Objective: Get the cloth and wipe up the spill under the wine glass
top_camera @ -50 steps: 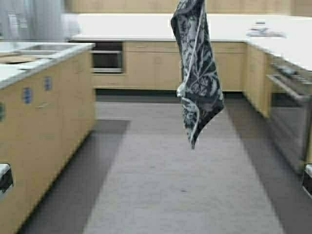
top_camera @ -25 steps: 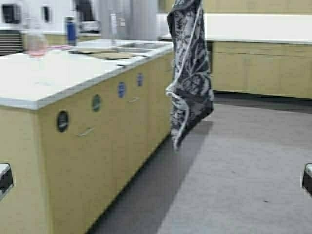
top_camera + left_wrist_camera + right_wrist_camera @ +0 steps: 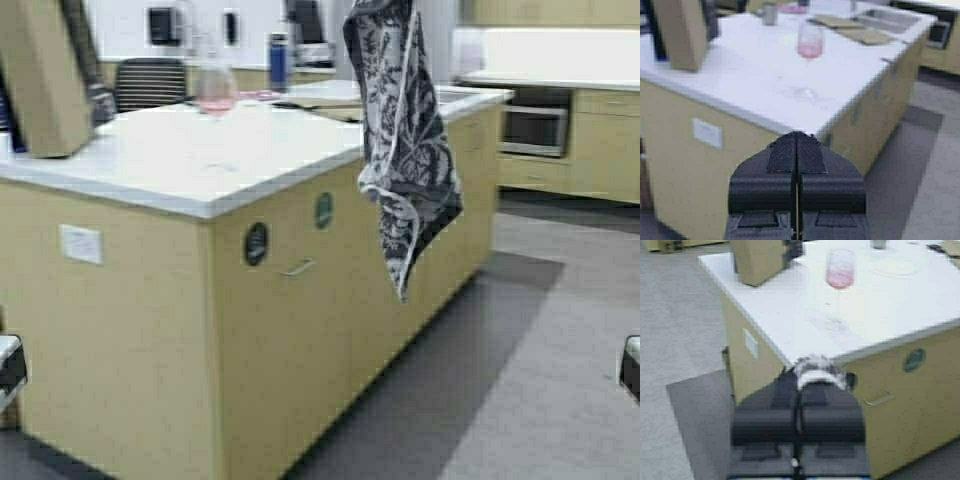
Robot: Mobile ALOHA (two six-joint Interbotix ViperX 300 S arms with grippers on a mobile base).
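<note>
The cloth (image 3: 400,150), dark grey with a white leaf pattern, hangs limp from the top edge of the high view, in front of the island counter (image 3: 130,160). In the right wrist view my right gripper (image 3: 807,376) is shut on a bunched bit of the cloth (image 3: 816,370). The wine glass (image 3: 215,88), clear with a pink bowl, stands upright on the white countertop. It also shows in the left wrist view (image 3: 810,41) and the right wrist view (image 3: 840,270). Faint wet marks (image 3: 802,92) lie around its foot. My left gripper (image 3: 796,136) is shut and empty, short of the counter edge.
A brown box (image 3: 45,75) stands on the counter's left end. A dark blue bottle (image 3: 277,60), a steel cup (image 3: 769,13), brown paper towels (image 3: 850,27) and a sink (image 3: 885,20) lie farther back. Grey floor (image 3: 560,380) runs along the island's right side.
The robot has moved: the whole scene has shifted right and the island corner with the wine glass now stands before me. The cloth swings a little.
</note>
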